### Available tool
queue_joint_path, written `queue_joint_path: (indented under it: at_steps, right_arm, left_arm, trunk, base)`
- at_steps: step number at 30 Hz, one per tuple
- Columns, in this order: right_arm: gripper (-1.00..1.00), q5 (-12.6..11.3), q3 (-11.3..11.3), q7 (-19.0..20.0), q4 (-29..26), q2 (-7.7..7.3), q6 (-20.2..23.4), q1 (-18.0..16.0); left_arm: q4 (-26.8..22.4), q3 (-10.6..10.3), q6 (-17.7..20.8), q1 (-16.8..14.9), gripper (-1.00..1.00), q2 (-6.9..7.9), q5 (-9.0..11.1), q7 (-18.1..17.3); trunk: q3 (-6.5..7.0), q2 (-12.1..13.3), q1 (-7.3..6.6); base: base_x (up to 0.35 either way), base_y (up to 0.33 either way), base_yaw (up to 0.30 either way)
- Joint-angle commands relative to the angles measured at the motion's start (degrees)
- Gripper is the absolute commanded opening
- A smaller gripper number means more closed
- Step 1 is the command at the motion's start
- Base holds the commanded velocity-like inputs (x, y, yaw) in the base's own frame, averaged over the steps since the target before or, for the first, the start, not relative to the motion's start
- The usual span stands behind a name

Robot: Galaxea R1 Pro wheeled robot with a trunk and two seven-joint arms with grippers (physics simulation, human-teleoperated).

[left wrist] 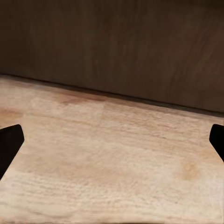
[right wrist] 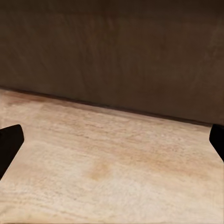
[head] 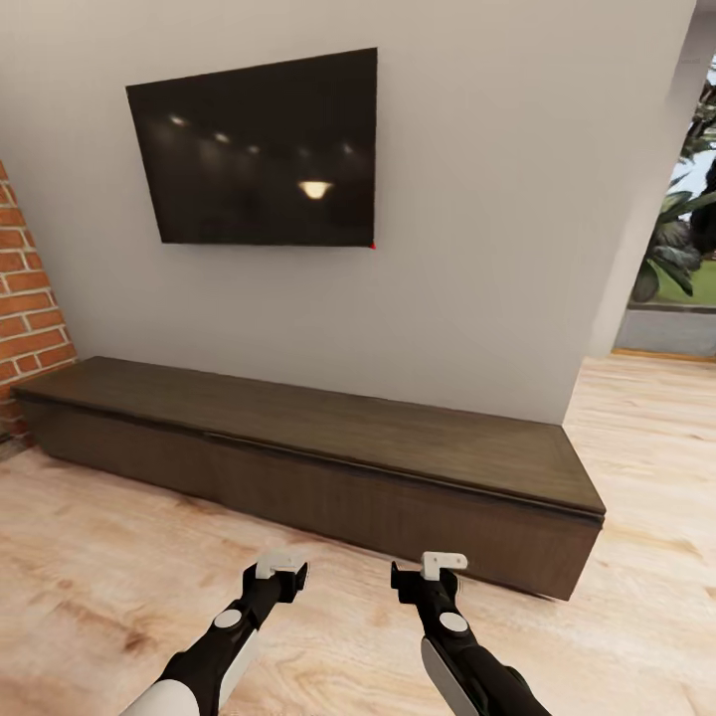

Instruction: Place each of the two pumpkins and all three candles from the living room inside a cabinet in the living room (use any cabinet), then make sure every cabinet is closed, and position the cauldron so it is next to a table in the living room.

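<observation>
Cabinet observed against the far wall: one long, low dark-brown unit running from the brick column at the left to the wall's right corner. Its fronts sit flush with the body and its top carries nothing. A thin dark line runs under the top edge along the whole length. The near right corner stands closest to the robot.

A black television hangs on the pale wall above the left half of the cabinet, with ceiling lights reflected in its screen. To the far right, green plants show through an opening beyond the wall's edge.

The floor is light wood plank and lies bare between the robot and the cabinet.

Both arms reach forward low over the floor, short of the cabinet front. The left claw and the right claw sit side by side, apart from each other, neither touching the cabinet. In the left wrist view the left claw's dark fingertips stand at opposite edges of the picture, spread wide with nothing between them but floor and the cabinet's dark front. The right wrist view shows the same: fingertips spread, nothing gripped, cabinet front ahead. Both claws released.
</observation>
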Motion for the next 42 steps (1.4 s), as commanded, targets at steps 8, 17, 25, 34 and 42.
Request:
queue_joint_path:
  at_steps: [8,17,25,34,42]
  right_arm:
    - [1.00,-0.3,0.2,-0.5,-0.1,-0.05,0.2,0.0]
    - [1.00,-0.2,0.3,-0.5,-0.1,-0.04,0.2,0.0]
    - [1.00,-0.2,0.3,-0.4,-0.1,0.01,0.2,0.0]
    - [1.00,-0.3,0.3,-0.4,-0.1,-0.02,0.2,0.0]
    - [1.00,-0.3,0.3,-0.3,-0.1,0.00,0.2,0.0]
  left_arm:
    - [0.1,0.2,-0.2,0.0,1.00,-0.03,-0.4,-0.1]
    - [0.0,0.2,-0.1,0.0,1.00,-0.03,-0.4,-0.2]
    - [0.1,0.3,-0.1,0.0,1.00,-0.03,-0.4,-0.4]
    - [0.2,0.3,-0.1,0.0,1.00,-0.03,-0.3,-0.5]
    - [0.2,0.3,-0.2,0.0,1.00,-0.03,-0.3,-0.6]
  trunk:
    - [-0.06,0.0,-0.01]
    - [-0.06,0.0,-0.01]
    - [-0.06,0.0,-0.01]
    - [-0.06,0.0,-0.01]
    - [-0.06,0.0,-0.01]
  base:
    - [0.000,0.000,0.292]
    - [0.000,0.000,0.292]
    - [0.000,0.000,0.292]
    - [-0.035,0.030,0.292]
    - [-0.100,0.093,0.292]
